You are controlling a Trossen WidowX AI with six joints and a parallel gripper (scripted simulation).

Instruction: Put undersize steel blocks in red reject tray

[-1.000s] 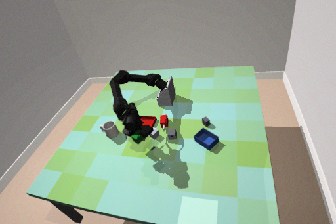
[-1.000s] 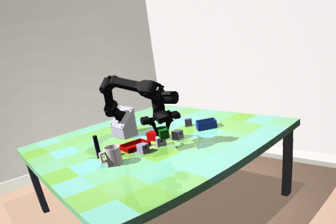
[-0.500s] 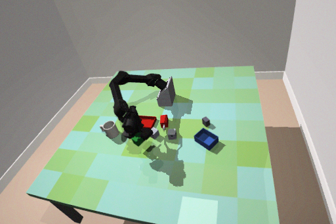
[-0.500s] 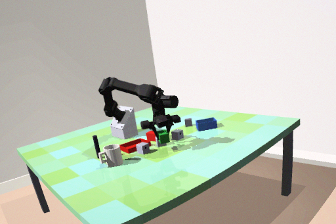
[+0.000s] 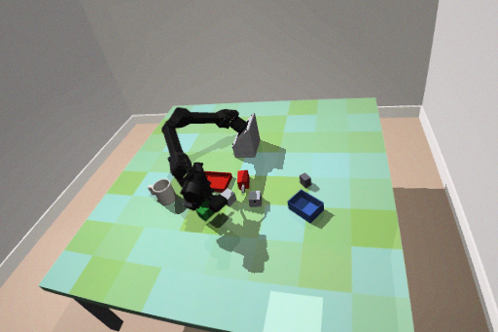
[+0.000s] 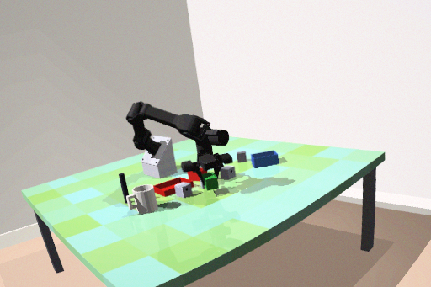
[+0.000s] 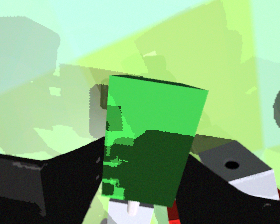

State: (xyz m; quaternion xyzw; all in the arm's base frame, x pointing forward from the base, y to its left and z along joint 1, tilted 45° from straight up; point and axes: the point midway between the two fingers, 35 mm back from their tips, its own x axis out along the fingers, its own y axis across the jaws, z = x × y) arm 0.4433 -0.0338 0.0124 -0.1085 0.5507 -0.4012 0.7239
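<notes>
My gripper [image 5: 206,205] [image 6: 210,178] [image 7: 143,141] is shut on the green gauge [image 5: 203,211] [image 6: 211,182] [image 7: 151,112], low over the table. Its pale pin [image 7: 133,207] points at a steel block [image 5: 228,196] [image 7: 116,215]; whether the pin is in the hole is hidden. Another steel block [image 6: 183,190] [image 7: 233,162], its hole showing, sits beside the red tray [image 5: 218,182] [image 6: 166,191]. A third block [image 5: 255,199] [image 6: 227,172] stands on the other side of the gauge. A smaller-looking block [image 5: 304,180] [image 6: 241,156] is near the blue tray. The visible part of the red tray holds no block.
A red gauge [image 5: 243,178] [image 6: 196,174] with a metal pin lies near the blocks. The blue tray [image 5: 305,206] [image 6: 264,159] is on the far side. A mug [image 5: 163,192] [image 6: 145,199] and a black upright cylinder [image 6: 123,188] stand beside the red tray.
</notes>
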